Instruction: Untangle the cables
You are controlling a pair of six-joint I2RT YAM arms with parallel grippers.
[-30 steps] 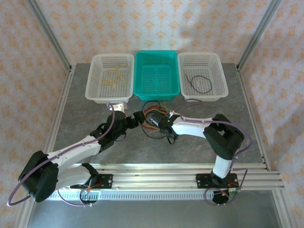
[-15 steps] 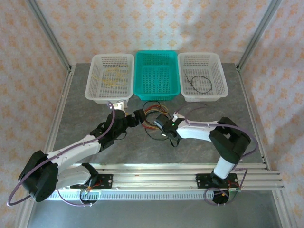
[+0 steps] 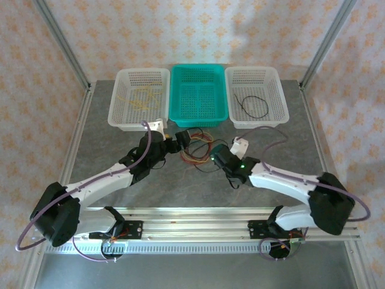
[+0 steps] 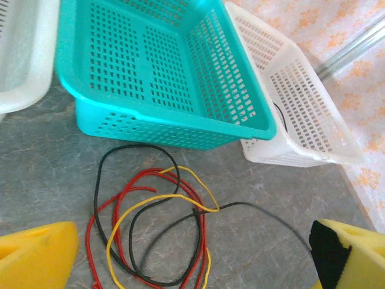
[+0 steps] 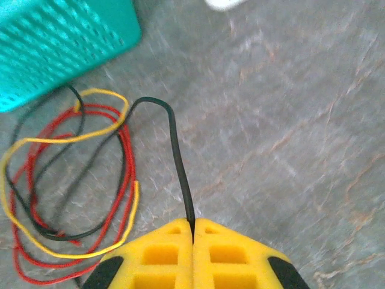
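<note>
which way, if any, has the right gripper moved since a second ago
Yes. The right gripper, shut on a black cable, has shifted right: from below the teal basket's middle to below its right corner.

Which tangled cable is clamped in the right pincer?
The black cable runs into the shut right pincer; the red cable and yellow cable lie loose.
</note>
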